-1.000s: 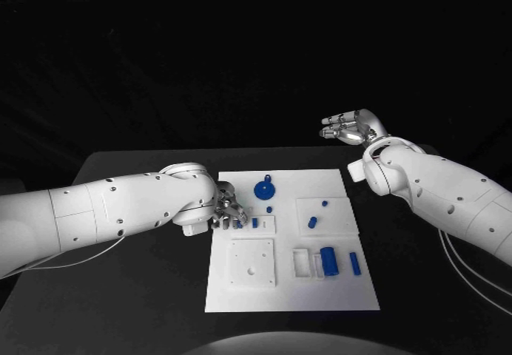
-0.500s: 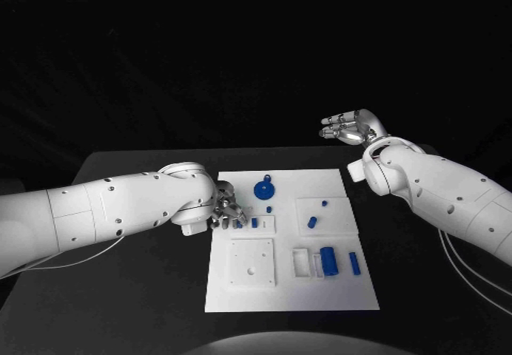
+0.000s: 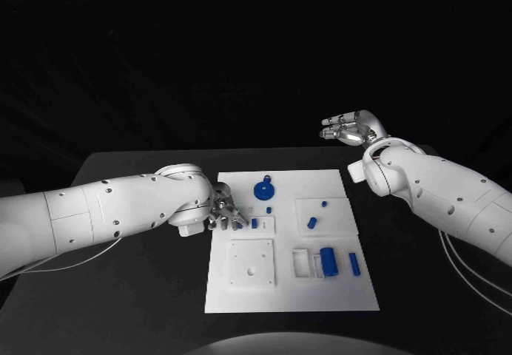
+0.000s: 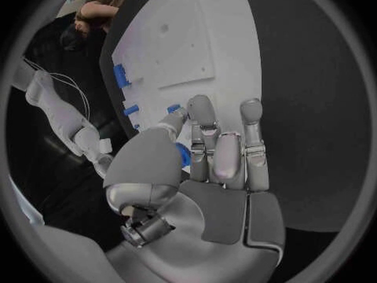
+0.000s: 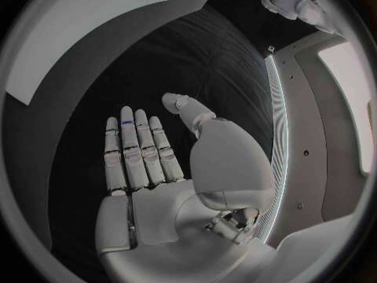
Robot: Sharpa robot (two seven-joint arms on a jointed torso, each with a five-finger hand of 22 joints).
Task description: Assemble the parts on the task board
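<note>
1. Standing at the black table (image 3: pixel 128 296), I see the white board (image 3: pixel 288 288) lying flat at its middle, long side running away from the robot.
2. The left hand (image 3: pixel 226 213) sits at the board's left edge, about midway along it. In the left wrist view its fingers (image 4: pixel 203 121) are curled in with the thumb closed against them, and a small blue part (image 4: pixel 182 154) lies on the board behind the thumb. Too little of that part shows to tell which way its long axis points.
3. The right hand (image 3: pixel 347 129) is raised near the table's far edge, well apart from the board. Its fingers (image 5: pixel 132 146) are straight and side by side, thumb out to one side, holding nothing.
4. A round blue disc (image 3: pixel 263 190) lies near the board's far end.
5. A short blue peg (image 3: pixel 311 221) lies right of centre, tilted slightly off the board's long axis.
6. A blue block (image 3: pixel 330 261) and a slim blue bar (image 3: pixel 354 263) lie side by side near the right edge, both with their long axes along the board's length.
</note>
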